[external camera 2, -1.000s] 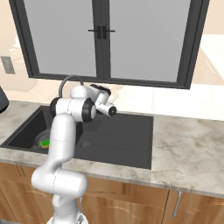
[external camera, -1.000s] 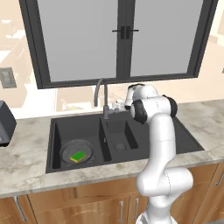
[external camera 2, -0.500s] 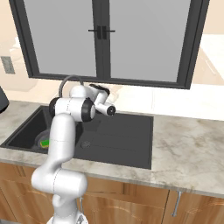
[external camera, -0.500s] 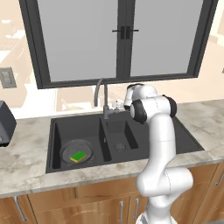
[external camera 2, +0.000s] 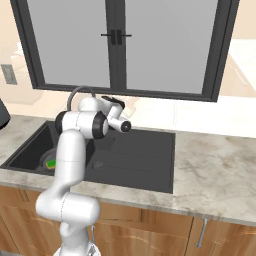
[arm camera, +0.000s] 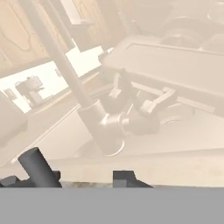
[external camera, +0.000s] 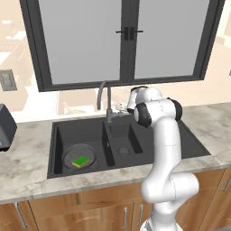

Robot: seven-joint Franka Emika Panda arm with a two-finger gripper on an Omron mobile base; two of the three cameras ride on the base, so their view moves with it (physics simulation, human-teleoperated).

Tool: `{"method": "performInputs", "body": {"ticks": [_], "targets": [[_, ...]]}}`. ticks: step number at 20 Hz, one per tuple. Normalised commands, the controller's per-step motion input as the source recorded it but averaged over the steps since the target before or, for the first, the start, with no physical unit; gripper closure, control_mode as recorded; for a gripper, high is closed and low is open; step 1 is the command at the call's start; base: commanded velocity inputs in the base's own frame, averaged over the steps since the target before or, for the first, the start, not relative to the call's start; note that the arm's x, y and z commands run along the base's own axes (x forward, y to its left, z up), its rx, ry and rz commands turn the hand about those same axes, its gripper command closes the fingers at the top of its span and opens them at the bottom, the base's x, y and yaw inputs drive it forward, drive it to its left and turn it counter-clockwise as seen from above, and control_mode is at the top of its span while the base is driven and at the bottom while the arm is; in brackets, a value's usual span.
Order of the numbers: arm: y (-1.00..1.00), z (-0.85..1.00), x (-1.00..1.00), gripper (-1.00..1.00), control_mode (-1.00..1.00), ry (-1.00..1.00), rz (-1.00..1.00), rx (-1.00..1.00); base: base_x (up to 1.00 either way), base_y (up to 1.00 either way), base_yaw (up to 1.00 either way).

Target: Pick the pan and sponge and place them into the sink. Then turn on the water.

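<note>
Pan and sponge sit in the sink's large basin. Your gripper hangs just right of the faucet base, handle dead ahead; the claw is parted.

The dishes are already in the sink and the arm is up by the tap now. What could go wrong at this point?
The hand sits very close to the faucet, whose handle is small, so it might slip past it or bump the spout instead of turning it. No water shows yet. Once on, the stream could miss the pan and sponge in the large basin of the sink.
</note>
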Motion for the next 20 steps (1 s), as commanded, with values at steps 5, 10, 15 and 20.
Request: {"method": "performInputs", "body": {"ticks": [5, 10, 15, 20], "targets": [[-0.38, 0.00, 0.00, 1.00, -1.00, 0.03, -0.03, 0.03, 0.00, 0.00, 0.00], [-0.37, 0.00, 0.00, 1.00, -1.00, 0.04, -0.03, 0.03, 0.00, 0.00, 0.00], [-0.41, -0.06, 0.01, 1.00, -1.00, 0.04, -0.02, 0.03, 0.00, 0.00, 0.00], [-0.40, -0.09, 0.00, 1.00, -1.00, 0.04, -0.01, 0.03, 0.00, 0.00, 0.00]]}}
